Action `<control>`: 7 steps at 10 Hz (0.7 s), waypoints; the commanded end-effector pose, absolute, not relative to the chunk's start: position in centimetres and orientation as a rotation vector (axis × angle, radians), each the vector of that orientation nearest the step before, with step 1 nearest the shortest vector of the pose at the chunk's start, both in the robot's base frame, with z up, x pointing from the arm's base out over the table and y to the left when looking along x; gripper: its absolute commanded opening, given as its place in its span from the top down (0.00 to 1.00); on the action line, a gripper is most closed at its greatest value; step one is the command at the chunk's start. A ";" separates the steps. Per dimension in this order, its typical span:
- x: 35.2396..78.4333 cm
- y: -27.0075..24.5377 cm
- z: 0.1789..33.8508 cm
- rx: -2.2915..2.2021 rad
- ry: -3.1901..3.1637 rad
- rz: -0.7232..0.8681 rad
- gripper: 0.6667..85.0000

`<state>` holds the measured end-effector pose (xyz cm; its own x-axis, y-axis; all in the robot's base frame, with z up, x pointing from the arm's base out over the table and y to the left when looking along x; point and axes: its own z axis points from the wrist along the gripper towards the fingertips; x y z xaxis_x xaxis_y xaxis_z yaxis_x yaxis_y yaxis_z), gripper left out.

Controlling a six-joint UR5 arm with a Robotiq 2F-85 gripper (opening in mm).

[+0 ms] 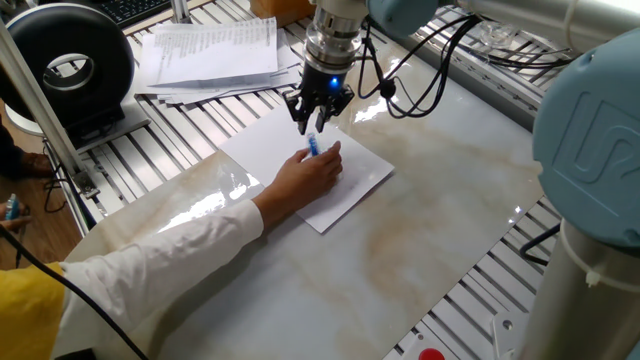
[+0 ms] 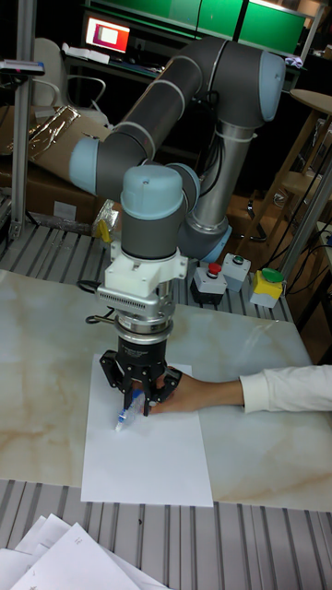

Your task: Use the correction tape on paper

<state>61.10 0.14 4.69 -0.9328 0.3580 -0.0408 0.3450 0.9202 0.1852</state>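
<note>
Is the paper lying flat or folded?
Flat: the paper lies spread on the table, with a hand resting on it.

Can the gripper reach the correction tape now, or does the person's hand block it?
Probably yes. The gripper hangs directly above the correction tape, whose upper end is free; the person's hand holds only its lower part, on the paper.

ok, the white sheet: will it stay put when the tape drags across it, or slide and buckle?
The paper looks like one thin loose sheet, so probably floppy and very light. It lies flat on the glossy marble-look tabletop, so it would likely slide under drag. A person's hand rests on it beside the correction tape, which probably anchors it; without that, expect shifting or wrinkling.
</note>
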 end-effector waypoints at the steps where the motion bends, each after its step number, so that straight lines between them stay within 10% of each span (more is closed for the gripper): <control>1: 61.0 0.2 4.7 0.581 3.003 0.270 0.58; 7: 60.0 -0.5 5.0 0.568 3.016 0.258 0.58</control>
